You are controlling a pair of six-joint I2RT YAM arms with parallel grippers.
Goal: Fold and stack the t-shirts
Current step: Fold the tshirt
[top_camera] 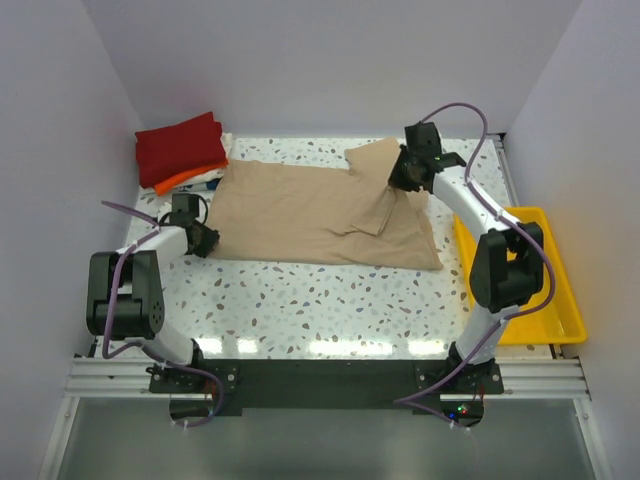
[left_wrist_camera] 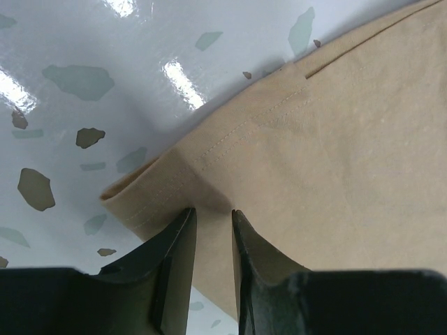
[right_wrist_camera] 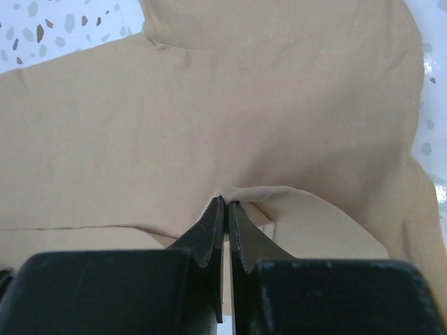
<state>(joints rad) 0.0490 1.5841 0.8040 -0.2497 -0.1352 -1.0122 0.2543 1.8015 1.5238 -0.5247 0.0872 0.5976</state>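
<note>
Lower right of the overhead view: yellow tray [top_camera: 560,310] beside the right arm's base, apart from all cloth. No part in the fold.

Lower left of centre: left gripper [top_camera: 202,240] low over the table [top_camera: 330,300], at the near left hem corner of the tan t-shirt [top_camera: 300,215]. In the left wrist view, jaws drawn to a narrow gap with the stitched hem at the tips. Cannot tell whether clamped on the cloth or merely resting against it. Judged hazard: a lift with nothing caught, or only the top layer caught, leaving that corner behind and skewing the fold.

Centre: tan t-shirt spread flat across the table, hem toward the left of frame, neck end toward the right, with what looks like one sleeve folded inward over the body.

Right of centre, farther back: right gripper [top_camera: 405,172] closed tight on a raised fold of the same shirt near the neck end, a small flap peaked at the tips in the right wrist view. Judged hazard: so thin a pinch slipping out under tension, or uneven pulling by the two arms, dragging and creasing the shirt instead of folding it.

Upper left, farthest: dark red t-shirt [top_camera: 180,145] folded atop the orange t-shirt [top_camera: 185,178] and white t-shirt [top_camera: 226,143], just beside the tan shirt's far left corner. Judged hazard: a sweep of the hem end nudging that stack out of square.
</note>
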